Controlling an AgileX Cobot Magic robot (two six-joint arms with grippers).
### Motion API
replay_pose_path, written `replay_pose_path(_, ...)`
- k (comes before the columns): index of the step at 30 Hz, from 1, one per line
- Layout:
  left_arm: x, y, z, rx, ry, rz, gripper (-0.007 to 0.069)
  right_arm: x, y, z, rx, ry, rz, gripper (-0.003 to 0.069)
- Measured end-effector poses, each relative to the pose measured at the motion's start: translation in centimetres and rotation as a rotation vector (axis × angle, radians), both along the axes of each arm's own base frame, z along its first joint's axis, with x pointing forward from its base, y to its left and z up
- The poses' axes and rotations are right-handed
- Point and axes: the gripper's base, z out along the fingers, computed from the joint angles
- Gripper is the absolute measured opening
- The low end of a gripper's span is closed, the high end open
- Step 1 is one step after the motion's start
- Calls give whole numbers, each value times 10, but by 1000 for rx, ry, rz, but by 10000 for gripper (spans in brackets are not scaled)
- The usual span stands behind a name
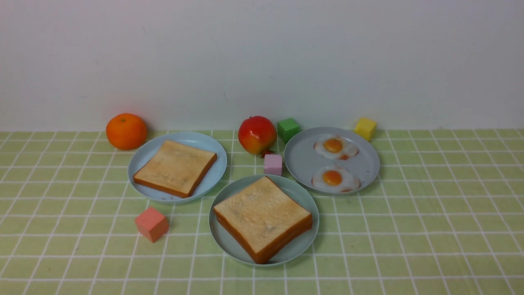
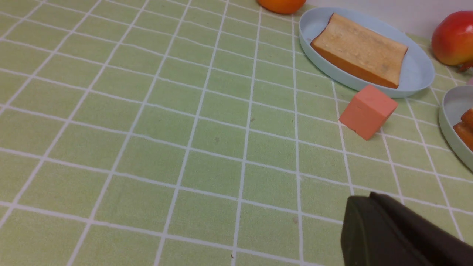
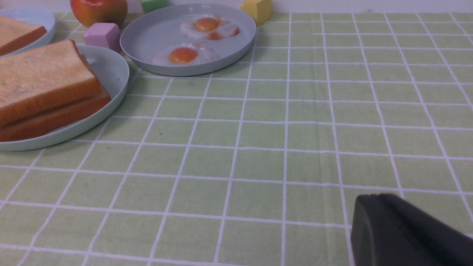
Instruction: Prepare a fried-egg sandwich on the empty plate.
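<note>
Both grippers, left (image 2: pixel 373 210) and right (image 3: pixel 377 210), are closed and hold nothing. On the mint plate (image 1: pixel 301 196), near centre, 2 bread slices (image 1: pixel 262 217) are stacked; any egg between them is hidden. The stack lies far-left of the right gripper

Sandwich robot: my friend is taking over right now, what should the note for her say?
Left gripper: shut, empty, low over the cloth.
Right gripper: shut, empty, also over the cloth.
Mint-green plate: two bread slices stacked on it; no egg shows between them.
Blue plate: one spare bread slice.
Grey plate: two fried eggs.
Done: the stack looks built. Left: check the egg is inside.
</note>
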Motion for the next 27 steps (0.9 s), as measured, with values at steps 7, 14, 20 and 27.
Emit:
replay_pose_path(7, 0, 0, 0, 0, 3, 0, -13, 0, 0, 0, -1, 0, 0, 20)
replay_pose_path(14, 0, 0, 0, 0, 3, 0, -13, 0, 0, 0, -3, 0, 1, 28)
replay_pose_path(20, 0, 0, 0, 0, 3, 0, -13, 0, 0, 0, -4, 0, 1, 36)
replay_pose_path(27, 0, 0, 0, 0, 4, 0, -13, 0, 0, 0, -4, 0, 1, 38)
